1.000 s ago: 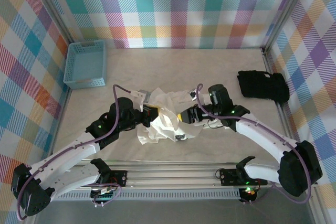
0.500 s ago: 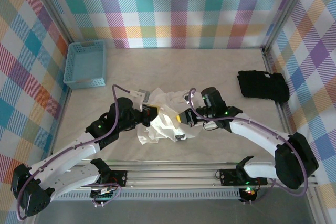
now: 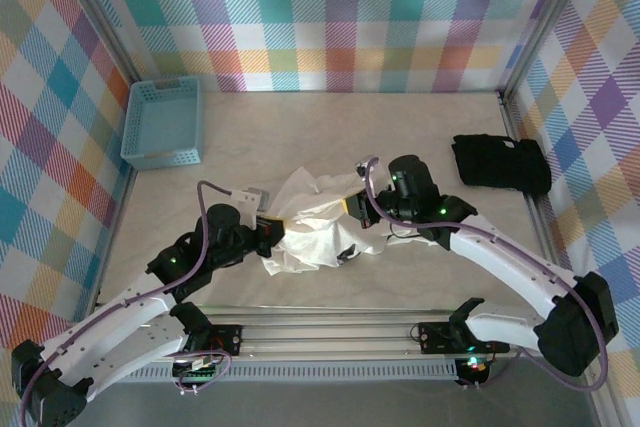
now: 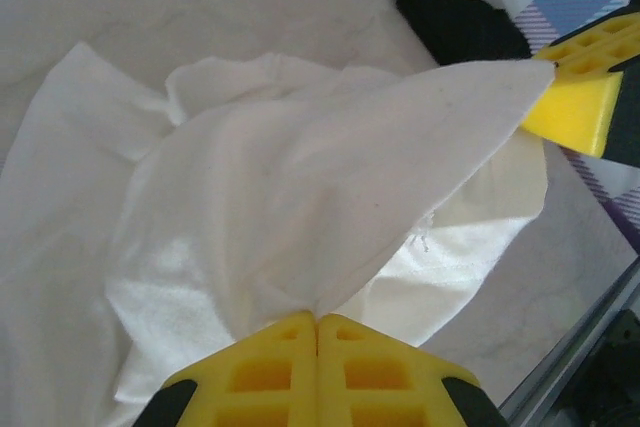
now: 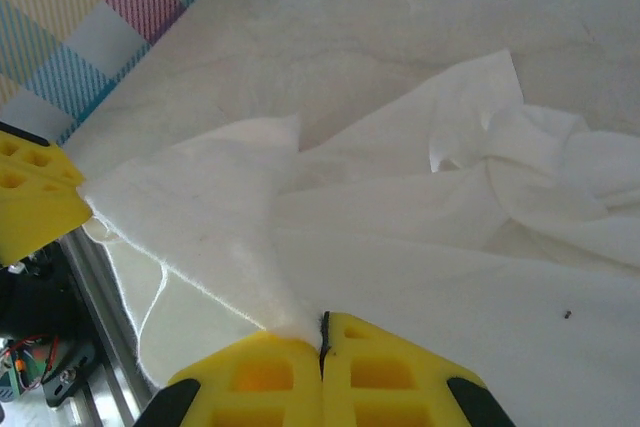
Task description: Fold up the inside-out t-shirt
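- The left claw [image 4: 318, 325] is pinched tight on a fold of the inside-out t-shirt [image 4: 300, 187], its yellow pads [image 4: 260, 372] meeting with white cloth caught between them
- The right claw [image 5: 322, 325] is likewise closed on the shirt, gripping another edge opposite, and a taut ridge of cloth runs between the two
- The rest of the shirt lies bunched on the bench [image 3: 420, 127], midway across and near the arms, well apart from the blue basket [image 3: 162, 123] and the black folded garment [image 3: 500, 163]
- The step in hand looks like spreading the crumpled shirt; folding is not yet begun
- The next move likely calls for opening the left claw to let go of the cloth while the right keeps its pinch
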